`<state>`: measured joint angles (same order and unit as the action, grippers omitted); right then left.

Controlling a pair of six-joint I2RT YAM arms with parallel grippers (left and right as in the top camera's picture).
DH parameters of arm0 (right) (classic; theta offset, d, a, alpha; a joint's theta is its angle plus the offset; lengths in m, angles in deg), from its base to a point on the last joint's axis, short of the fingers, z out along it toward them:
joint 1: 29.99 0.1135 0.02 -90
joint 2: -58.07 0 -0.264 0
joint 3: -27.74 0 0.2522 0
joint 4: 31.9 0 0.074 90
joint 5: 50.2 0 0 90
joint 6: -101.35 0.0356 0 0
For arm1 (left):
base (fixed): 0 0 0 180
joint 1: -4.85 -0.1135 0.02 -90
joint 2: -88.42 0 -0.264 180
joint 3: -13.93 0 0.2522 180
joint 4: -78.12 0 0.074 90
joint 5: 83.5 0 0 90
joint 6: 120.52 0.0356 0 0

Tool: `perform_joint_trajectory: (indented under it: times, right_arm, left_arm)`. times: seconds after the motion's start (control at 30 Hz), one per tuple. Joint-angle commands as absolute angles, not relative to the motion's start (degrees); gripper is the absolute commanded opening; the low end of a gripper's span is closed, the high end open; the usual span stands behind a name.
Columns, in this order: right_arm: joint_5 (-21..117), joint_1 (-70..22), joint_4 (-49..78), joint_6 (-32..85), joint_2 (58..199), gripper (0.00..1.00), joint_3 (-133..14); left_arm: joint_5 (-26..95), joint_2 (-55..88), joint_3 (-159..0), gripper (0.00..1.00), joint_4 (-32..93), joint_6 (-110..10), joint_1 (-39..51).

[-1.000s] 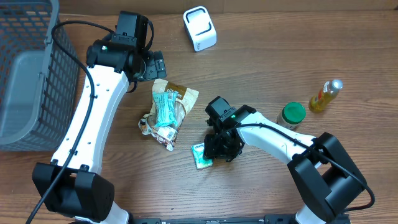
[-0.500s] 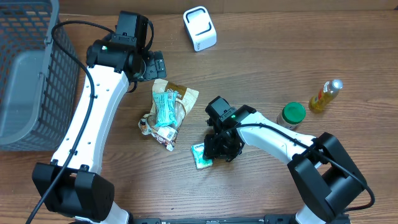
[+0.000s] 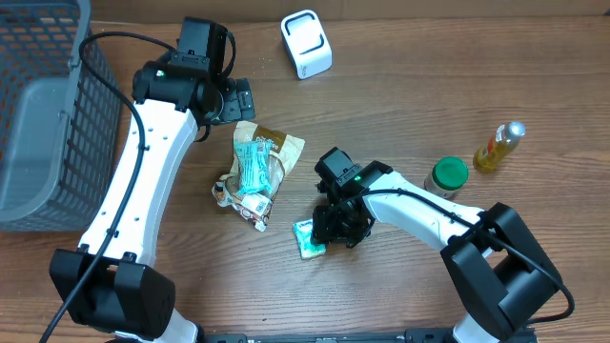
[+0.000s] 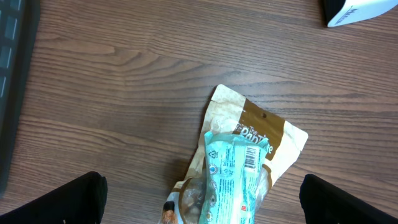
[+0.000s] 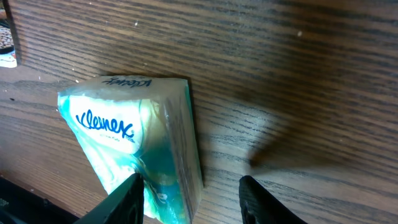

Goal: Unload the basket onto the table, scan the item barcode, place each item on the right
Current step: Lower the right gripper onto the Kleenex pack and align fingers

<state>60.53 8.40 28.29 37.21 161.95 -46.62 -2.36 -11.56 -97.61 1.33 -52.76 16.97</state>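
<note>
soft, light green-and-white plastic tissue pack (image 5: 124, 130) should squash; right gripper (image 5: 191, 190), jaws half-wide, straddles its right edge; pinch gently.

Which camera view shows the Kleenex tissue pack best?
The right wrist view: the Kleenex tissue pack fills much of the frame and its brand name is readable. The overhead view shows only a small green part of it, at the right gripper. The left wrist view does not show it.
</note>
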Motion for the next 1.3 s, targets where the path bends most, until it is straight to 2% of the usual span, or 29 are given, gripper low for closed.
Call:
perform_joint_trajectory:
  times: [0.0,0.4,0.47,0.57,1.1,1.27]
  right_arm:
    - [60.7,8.6,28.0,37.1,161.0,0.46,-46.2]
    - [61.0,8.6,28.0,37.1,161.0,0.47,-46.2]
    - [62.0,8.6,28.1,37.1,161.0,0.54,-46.2]
    - [63.1,8.6,28.0,37.1,161.0,0.55,-46.2]
    - [63.0,8.6,27.8,37.1,161.1,0.54,-45.2]
    - [63.1,8.6,24.9,37.1,161.1,0.45,-45.2]
  left_arm:
    - [-2.9,-10.9,-98.6,1.00,1.4,-51.9,17.3]
    - [-2.9,-10.9,-98.6,1.00,1.4,-51.9,17.3]
    - [-2.9,-10.9,-98.6,1.00,1.4,-51.9,17.3]
    - [-2.9,-10.9,-98.6,1.00,1.4,-51.9,17.3]
    - [-2.9,-10.9,-98.6,1.00,1.4,-51.9,17.3]
    - [-2.9,-10.9,-98.6,1.00,1.4,-51.9,17.3]
